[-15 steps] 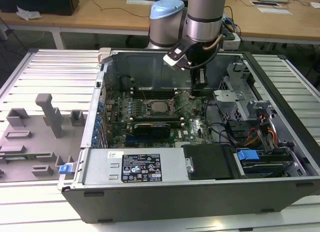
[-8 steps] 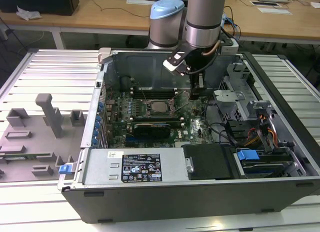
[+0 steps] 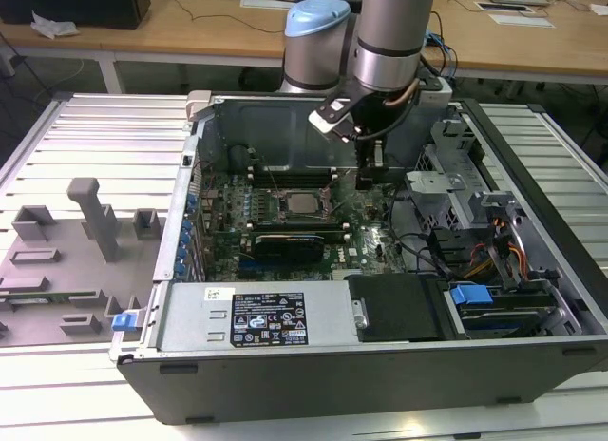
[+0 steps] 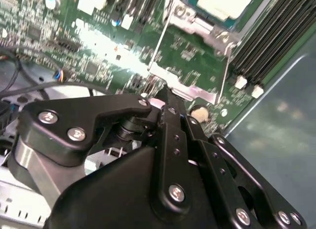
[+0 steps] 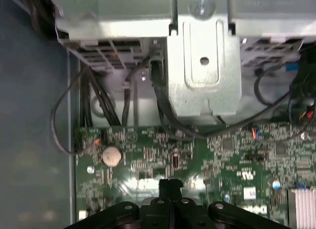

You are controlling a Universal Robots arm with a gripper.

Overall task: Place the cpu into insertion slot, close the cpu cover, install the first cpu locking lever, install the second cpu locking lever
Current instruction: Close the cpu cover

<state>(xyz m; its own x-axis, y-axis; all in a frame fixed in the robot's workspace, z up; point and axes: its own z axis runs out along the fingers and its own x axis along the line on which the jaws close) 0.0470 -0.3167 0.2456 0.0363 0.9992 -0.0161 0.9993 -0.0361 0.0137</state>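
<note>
Hard to make out: in the exterior view my gripper (image 3: 368,170) blends into the dark parts behind it. I cannot tell whether my tips touch the motherboard (image 3: 375,243).
Cut off: in the second wrist view the cpu (image 4: 224,2) is a pale patch cut by the picture's edge, and my own black linkage hides the board nearest me.
Unclear: a thin wire lever (image 4: 157,44) runs along the socket's side. I cannot tell whether it is latched.
cpu: in the exterior view it sits in the socket at mid-board, silvery face up.
cpu cover: the silver frame (image 4: 197,25) appears to stand open beside the chip.
My fingers: the fingers (image 5: 164,188) are pressed together with only a thin seam between them, and nothing is held.
My tips: they point down at the board just beside the socket, on the exterior view's right of it. In the second wrist view they are at the socket's metal edge.
My arm: the arm (image 3: 389,32) comes down from above into the open computer case (image 3: 380,374), wrist near upright.
Ahead of my tips: in the first wrist view, a coin battery (image 5: 111,156), black cables (image 5: 94,98) and a grey metal bracket (image 5: 204,76).
</note>
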